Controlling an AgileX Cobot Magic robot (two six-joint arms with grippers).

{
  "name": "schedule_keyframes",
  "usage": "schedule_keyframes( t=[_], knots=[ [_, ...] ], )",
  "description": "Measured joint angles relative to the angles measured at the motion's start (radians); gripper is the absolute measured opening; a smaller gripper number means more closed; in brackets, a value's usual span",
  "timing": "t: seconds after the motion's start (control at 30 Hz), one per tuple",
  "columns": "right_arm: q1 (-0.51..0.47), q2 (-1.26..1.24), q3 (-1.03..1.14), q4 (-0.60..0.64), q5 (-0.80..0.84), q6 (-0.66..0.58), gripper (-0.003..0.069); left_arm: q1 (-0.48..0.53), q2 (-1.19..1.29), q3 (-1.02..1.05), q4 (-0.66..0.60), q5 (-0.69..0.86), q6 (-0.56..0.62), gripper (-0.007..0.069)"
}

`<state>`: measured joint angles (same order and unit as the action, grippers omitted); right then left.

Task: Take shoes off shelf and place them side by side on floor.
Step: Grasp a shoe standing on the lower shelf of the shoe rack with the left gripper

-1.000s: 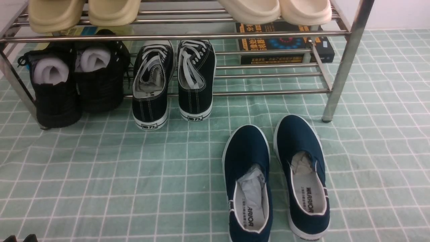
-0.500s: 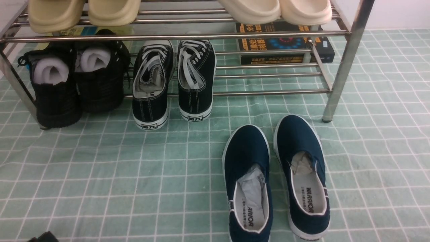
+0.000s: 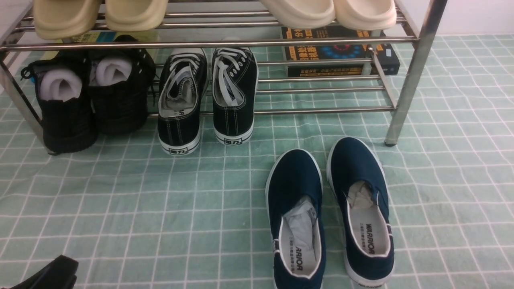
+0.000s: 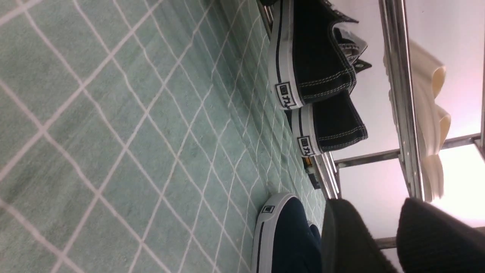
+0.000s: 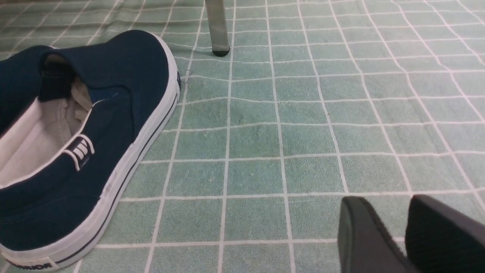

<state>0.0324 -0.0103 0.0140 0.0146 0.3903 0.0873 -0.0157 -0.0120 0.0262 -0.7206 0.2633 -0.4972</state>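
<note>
At the left end effector [image 4: 373, 218], a clear gap between the two dark pads [image 4: 435, 239] and nothing pinched. Low over the floor [image 3: 160, 200] at the near left corner of the front view, aimed toward the shelf. At the right end effector [image 5: 394, 216], a narrower gap, also empty. Close above the cloth, just beside the outer of the two navy slip-ons [image 3: 295, 216], which lie paired on the floor.

Further out, the black canvas sneakers [image 3: 235, 96], side by side on the lower tier of the shelf [image 3: 413, 72]. Toes in under the upper bars, heels out past the front bar toward the robot. Touching the cloth or not: hard to tell. Bulky black shoes [image 3: 68, 112] close on their left, bare bars on their right.

Probably light and easy to lift. Soft canvas uppers, likely to fold under a pinch; firmer at the rubber sole and the back of the heel. Best taken at the heel, with one pad inside the collar and one outside, above the logo tab. Better to keep off the loose laces. Grippy rubber, so likely to drag on the bars: lift first, then draw back. Little room between the pair for a pad.

Against a second ago: more of the left end effector in the front view's lower left corner, grown from bare tips at the edge to a fuller dark shape, higher and further in. No shift in any shoe.
</note>
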Motion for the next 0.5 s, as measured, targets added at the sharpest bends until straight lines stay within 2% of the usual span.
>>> schedule_keyframes(
  t=[0.13,0.3,0.47,0.5],
  knots=[
    [0.0,0.0,0.0,0.0,0.0,0.0,0.0212,0.0,0.0,-0.009,0.006,0.001,0.035,0.0185],
    [0.0,0.0,0.0,0.0,0.0,0.0,0.0218,0.0,0.024,-0.155,0.085,0.068,0.144,0.0024],
    [0.0,0.0,0.0,0.0,0.0,0.0,0.0224,0.0,0.246,-0.328,0.231,0.215,0.167,0.0001],
    [0.0,0.0,0.0,0.0,0.0,0.0,0.0226,0.0,0.361,-0.392,0.289,0.291,0.169,0.0001]
  ],
)
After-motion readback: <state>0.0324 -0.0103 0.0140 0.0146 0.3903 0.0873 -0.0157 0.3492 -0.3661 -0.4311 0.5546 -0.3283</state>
